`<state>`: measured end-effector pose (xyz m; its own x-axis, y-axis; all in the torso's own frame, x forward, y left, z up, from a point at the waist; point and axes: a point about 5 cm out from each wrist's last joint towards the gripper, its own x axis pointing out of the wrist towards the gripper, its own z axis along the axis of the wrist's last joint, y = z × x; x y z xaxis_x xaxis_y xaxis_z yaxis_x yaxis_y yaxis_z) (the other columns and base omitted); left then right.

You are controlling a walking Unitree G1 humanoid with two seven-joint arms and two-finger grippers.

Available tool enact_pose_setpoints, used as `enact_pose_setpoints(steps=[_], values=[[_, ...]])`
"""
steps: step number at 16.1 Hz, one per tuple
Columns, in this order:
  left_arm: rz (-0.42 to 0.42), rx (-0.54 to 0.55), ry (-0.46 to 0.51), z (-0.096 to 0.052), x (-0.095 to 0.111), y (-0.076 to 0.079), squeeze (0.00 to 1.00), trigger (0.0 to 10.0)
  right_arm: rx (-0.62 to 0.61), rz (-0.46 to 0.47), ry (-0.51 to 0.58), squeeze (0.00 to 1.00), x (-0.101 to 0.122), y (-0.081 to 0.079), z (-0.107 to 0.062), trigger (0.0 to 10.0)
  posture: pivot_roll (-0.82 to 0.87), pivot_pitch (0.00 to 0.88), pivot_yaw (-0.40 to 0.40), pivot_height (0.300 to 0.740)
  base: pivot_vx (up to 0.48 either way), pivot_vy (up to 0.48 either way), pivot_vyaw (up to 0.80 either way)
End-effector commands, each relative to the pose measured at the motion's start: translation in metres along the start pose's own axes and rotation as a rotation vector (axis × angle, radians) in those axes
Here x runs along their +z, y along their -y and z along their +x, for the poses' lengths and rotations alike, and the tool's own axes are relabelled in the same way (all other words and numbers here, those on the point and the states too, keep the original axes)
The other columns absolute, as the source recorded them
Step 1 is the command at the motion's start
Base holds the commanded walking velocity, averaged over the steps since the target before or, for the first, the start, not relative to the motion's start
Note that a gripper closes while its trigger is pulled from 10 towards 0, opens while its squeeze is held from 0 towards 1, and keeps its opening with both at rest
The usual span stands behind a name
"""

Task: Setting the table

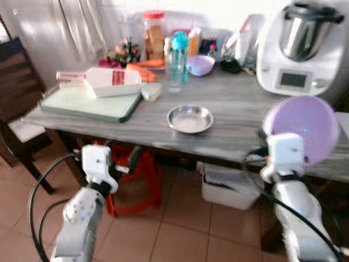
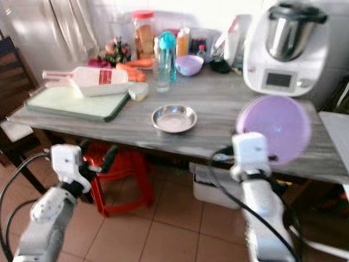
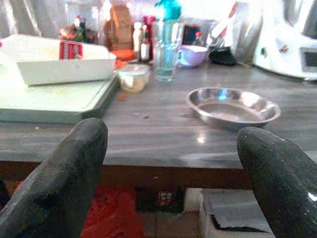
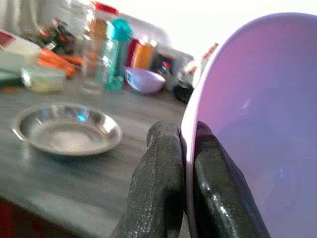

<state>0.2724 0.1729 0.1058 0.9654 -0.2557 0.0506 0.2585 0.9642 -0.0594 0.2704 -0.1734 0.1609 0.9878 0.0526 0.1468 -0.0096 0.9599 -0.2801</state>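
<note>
Home kitchen, by the look of it. Grey wood-grain counter (image 1: 234, 117) crowded w/ food prep stuff: big cooking machine (image 1: 301, 46) w/ steel jug and small screen at the far right, green board (image 1: 87, 103) w/ a white dish (image 1: 112, 82) on it, carrots (image 1: 144, 70), lidded jar (image 1: 154, 34), teal-capped bottle (image 1: 178, 60), purple bowl (image 1: 200, 65), steel plate (image 1: 190, 119). More jars and bottles packed along the back against a white wall. Terracotta floor tiles (image 1: 174, 234) below; red stool (image 1: 139, 174) and white box (image 1: 229, 188) tucked under the counter. Dark wooden chair (image 1: 16, 93) at the left end, curtain (image 1: 82, 24) behind it.
</note>
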Motion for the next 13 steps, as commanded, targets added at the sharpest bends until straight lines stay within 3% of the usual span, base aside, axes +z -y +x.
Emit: enact_pose_setpoints(steps=[1, 4, 13], values=[[0.003, -0.013, 0.015, 0.0055, 0.0055, 0.0041, 0.0, 10.0, -0.021, -0.02, 0.012, 0.0, 0.0031, 0.009, 0.0008, 10.0, -0.01, 0.0, 0.029, 0.74, 0.311, 0.0, 0.0], [-0.002, -0.013, 0.011, 0.0049, 0.0053, 0.0035, 0.0, 10.0, -0.019, -0.024, 0.011, 0.0, 0.0027, 0.011, 0.0016, 10.0, -0.01, 0.0, 0.029, 0.74, 0.306, 0.0, 0.0], [-0.013, -0.039, 0.006, 0.0081, 0.0041, 0.0105, 0.0, 10.0, -0.001, -0.019, 0.012, 0.0, 0.0028, 0.009, 0.0021, 10.0, -0.01, 0.0, 0.03, 0.74, 0.304, 0.0, 0.45]])
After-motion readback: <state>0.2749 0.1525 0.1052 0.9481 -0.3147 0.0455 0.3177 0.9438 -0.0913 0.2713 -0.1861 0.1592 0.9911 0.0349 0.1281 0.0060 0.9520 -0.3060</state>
